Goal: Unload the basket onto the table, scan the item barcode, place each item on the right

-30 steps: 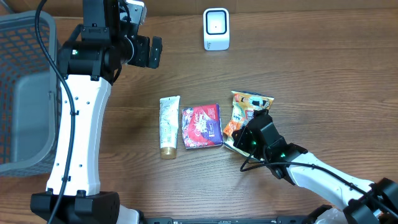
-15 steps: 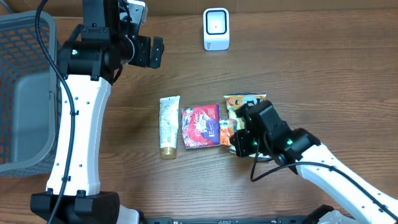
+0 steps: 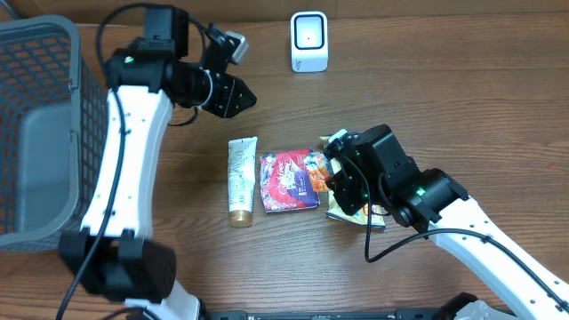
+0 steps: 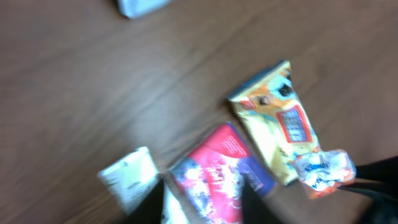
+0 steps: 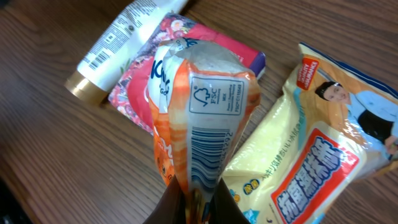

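Note:
An orange tissue pack (image 5: 205, 106) hangs in my right gripper (image 5: 194, 186), which is shut on its lower end. Its barcode faces the right wrist camera. From overhead the pack (image 3: 317, 177) sits well above the table between a pink pack (image 3: 286, 180) and a yellow snack bag (image 3: 356, 213), with the right gripper (image 3: 342, 185) over it. The white scanner (image 3: 309, 41) stands at the far edge. My left gripper (image 3: 238, 93) hovers high at the back left, holding nothing. Its wrist view is blurred, and the fingers (image 4: 152, 205) are dark smears.
A white tube with a gold cap (image 3: 241, 180) lies left of the pink pack. A grey mesh basket (image 3: 36, 133) fills the left edge. The left wrist view looks down on the tube (image 4: 127, 180), pink pack (image 4: 217, 168) and yellow bag (image 4: 277, 124).
My right gripper has carried the orange pack left and up off the yellow bag, toward the pink pack. The left arm has swung and turned its gripper out to the right.

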Tool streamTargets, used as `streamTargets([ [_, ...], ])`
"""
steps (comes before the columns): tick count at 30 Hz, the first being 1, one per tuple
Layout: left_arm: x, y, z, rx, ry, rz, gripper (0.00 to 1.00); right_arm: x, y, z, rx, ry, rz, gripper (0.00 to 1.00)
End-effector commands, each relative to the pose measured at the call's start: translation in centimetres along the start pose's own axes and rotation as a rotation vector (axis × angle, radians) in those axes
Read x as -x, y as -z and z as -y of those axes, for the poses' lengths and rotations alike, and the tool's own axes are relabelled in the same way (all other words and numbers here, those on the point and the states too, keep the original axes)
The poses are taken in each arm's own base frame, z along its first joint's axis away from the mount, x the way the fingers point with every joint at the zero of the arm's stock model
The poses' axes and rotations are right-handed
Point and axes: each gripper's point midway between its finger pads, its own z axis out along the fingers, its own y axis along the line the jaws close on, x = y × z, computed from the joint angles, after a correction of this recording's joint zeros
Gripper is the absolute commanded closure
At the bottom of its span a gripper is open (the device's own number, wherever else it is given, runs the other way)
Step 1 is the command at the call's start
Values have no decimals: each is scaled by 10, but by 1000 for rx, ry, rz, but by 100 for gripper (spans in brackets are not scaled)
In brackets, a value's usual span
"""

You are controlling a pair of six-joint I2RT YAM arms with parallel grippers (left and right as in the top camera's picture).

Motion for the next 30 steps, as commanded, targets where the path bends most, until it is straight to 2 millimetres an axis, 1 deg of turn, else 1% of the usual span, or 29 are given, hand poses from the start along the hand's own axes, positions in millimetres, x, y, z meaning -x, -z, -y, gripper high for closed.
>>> streamTargets([
  [1,-5,-27,26,-291,62,-22,96,11,9,3,-34,50,40,96],
  [6,-13,-48,44,-533,213,-74,96,13,9,3,-34,51,45,96],
  [7,-14,-50,47,-577,247,-82,94,12,9,3,-33,50,44,96],
  [9,-17,-54,53,-668,330,-105,53,14,9,2,-33,51,49,96],
  [10,-18,-57,54,-702,370,-119,39,15,10,2,-33,53,56,96],
  [12,-20,-61,56,-754,436,-139,39,20,10,2,-33,56,73,96],
  [13,-20,-62,57,-777,464,-145,29,22,10,2,-32,59,85,96],
  [14,-20,-63,58,-802,495,-153,23,24,10,2,-32,61,92,96],
  [16,-21,-64,60,-830,539,-166,20,28,11,2,-32,64,106,96],
  [18,-20,-62,64,-857,567,-171,19,30,11,2,-32,66,116,96],
  [20,-13,-57,71,-909,592,-155,21,31,10,2,-32,67,120,96],
  [21,-10,-54,75,-937,603,-145,28,32,11,2,-32,67,123,96],
  [22,-7,-52,78,-958,611,-136,47,33,10,2,-32,67,125,96],
  [23,-4,-51,81,-977,614,-127,69,33,10,2,-32,68,128,96],
  [24,-2,-51,84,-990,612,-123,80,34,11,2,-32,66,130,96],
  [25,-2,-51,86,-994,608,-125,81,34,11,1,-31,65,132,96],
  [26,-2,-52,89,-995,605,-132,76,35,11,1,-28,66,134,96],
  [27,-4,-53,91,-993,602,-141,56,35,11,1,-27,62,136,96],
  [28,-5,-55,93,-987,606,-158,39,35,11,0,-25,62,136,96],
  [29,-6,-57,95,-984,612,-173,36,35,11,-1,-20,63,136,96],
  [30,-7,-59,97,-980,614,-185,36,35,11,-1,-15,62,136,96],
])
